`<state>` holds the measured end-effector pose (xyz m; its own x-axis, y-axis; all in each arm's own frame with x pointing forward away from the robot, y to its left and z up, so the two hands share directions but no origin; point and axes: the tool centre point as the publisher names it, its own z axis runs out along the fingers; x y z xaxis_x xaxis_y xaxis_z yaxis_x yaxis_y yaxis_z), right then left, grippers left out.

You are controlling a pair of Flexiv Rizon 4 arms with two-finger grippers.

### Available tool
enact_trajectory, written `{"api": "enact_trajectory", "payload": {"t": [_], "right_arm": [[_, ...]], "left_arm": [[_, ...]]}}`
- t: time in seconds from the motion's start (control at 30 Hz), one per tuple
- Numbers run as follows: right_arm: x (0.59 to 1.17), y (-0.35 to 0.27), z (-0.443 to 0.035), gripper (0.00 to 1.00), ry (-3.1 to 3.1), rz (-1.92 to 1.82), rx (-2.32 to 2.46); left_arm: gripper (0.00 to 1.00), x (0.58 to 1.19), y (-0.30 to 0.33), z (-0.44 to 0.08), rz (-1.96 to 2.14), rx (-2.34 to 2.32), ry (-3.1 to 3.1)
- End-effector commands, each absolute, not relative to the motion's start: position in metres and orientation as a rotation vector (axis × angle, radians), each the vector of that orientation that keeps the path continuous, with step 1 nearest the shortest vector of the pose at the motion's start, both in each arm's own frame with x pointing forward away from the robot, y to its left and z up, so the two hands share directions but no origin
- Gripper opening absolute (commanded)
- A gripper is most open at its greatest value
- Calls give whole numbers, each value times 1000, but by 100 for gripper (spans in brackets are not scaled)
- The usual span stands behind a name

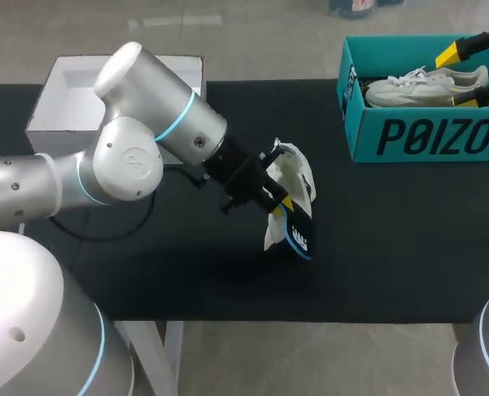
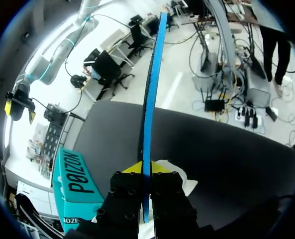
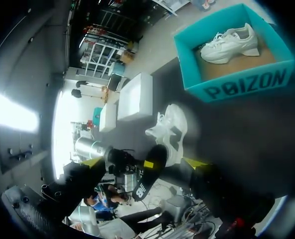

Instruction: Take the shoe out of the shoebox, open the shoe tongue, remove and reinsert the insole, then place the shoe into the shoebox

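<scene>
One white box (image 1: 71, 115) is sitting far left of the single shoebox (image 1: 425, 136). The left gripper (image 2: 146, 169) is pinching one insole (image 1: 298, 229) above the first shoe (image 1: 298, 169), left of the shoebox. The second shoe (image 1: 417, 85) is lying inside the shoebox. The right gripper (image 1: 458, 77) is hovering over it, fingers spread.

I record a blue-edged black foam insole (image 1: 298, 230), a white lace-up sneaker (image 1: 297, 168), a teal cardboard shoebox (image 1: 425, 137) lettered black, and a black tabletop (image 1: 392, 247).
</scene>
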<state>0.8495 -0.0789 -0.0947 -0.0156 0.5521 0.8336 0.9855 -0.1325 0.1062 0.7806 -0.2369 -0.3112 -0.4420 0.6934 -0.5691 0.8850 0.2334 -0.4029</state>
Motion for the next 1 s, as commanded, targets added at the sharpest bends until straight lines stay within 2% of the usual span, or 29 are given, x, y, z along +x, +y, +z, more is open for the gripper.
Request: {"api": "enact_trajectory", "payload": {"t": [0.03,1.0], "right_arm": [[850,-79,-95,100,-1603,-1041,-1731],[850,-79,-95,100,-1603,-1041,-1731]], "left_arm": [[0,786,-241,-309,-943,1526,2282],[0,828,-244,-345,-801,1365,2349]]}}
